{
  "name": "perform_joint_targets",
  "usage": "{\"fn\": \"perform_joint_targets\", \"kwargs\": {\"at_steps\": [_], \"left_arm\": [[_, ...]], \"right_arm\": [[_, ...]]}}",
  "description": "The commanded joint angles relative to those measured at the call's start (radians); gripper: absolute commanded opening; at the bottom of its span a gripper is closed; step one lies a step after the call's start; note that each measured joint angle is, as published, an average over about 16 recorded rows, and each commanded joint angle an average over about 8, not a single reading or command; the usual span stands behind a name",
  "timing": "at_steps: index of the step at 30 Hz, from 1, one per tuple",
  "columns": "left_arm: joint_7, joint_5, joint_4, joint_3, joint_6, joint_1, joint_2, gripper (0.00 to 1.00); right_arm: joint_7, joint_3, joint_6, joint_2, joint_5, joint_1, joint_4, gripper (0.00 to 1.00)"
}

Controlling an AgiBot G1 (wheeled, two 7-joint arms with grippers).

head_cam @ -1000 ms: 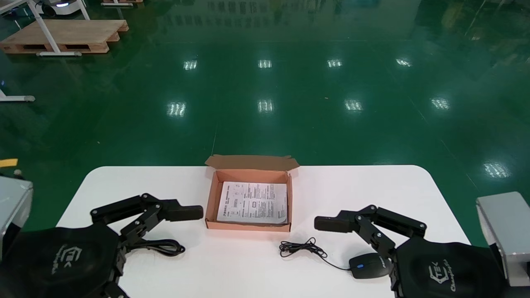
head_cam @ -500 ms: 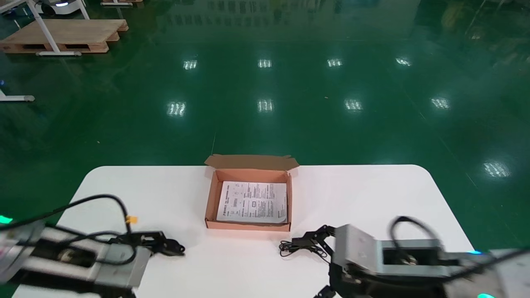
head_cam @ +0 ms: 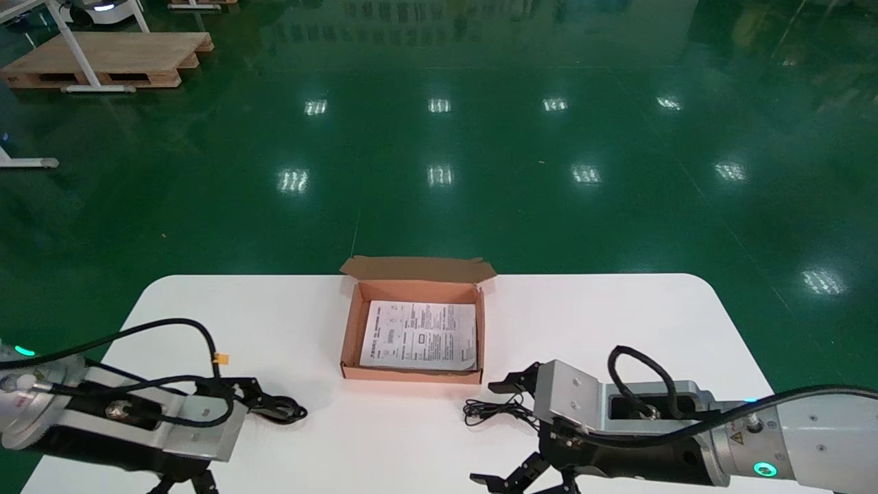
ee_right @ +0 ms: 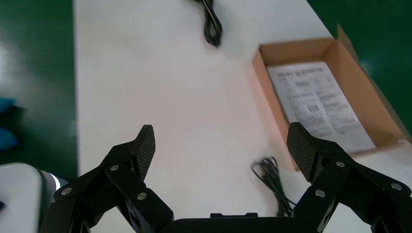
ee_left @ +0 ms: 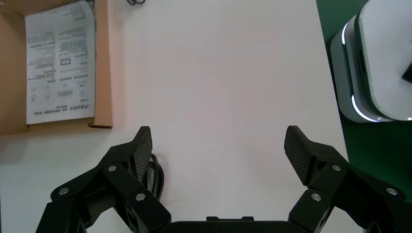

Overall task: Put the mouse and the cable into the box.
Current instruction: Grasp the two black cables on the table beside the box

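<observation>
One brown box [head_cam: 350,329], flap open, printed sheet [head_cam: 418,336] inside — black cable [head_cam: 278,410] looped

We see a white counter [head_cam: 617,322] over a glossy green floor [head_cam: 480,171]. The box [head_cam: 350,329] is tan-orange cardboard, and its sheet [head_cam: 418,335] is white with black print. The cable [head_cam: 281,410], thin cord [head_cam: 494,412], left hand [ee_left: 218,150] and right hand [ee_right: 221,150] are black, with finely textured pads [ee_left: 144,151].

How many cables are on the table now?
2. A thick coil lies left of the box, by the left tool; a thin cord lies off the box's right front corner. More may be hidden.
</observation>
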Motion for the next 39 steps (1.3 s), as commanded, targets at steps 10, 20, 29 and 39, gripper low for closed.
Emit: {"fn": "perform_joint_targets", "kwargs": {"at_steps": [10,20,29,39], "left_arm": [[0.1,0.246,0.184,0.077,-0.282,0.037,0.125,1.0],[0.241,0.309,0.477,0.098,-0.449,0.004,0.271,1.0],[0.313,0.314,0.669,0.1,-0.507,-0.032,0.345,1.0],[0.358,0.311,0.787,0.099,-0.518,-0.068,0.388,1.0]], "right_arm": [[0.003,-0.016,0.043,-0.033,-0.056,0.012,0.029,1.0],[0.036,-0.005,0.032,0.02,-0.042,-0.013,0.104,1.0],[0.043,0.001,0.03,0.04,-0.041,-0.013,0.114,1.0],[0.054,-0.039,0.039,0.009,-0.131,0.006,0.084,1.0]]}}
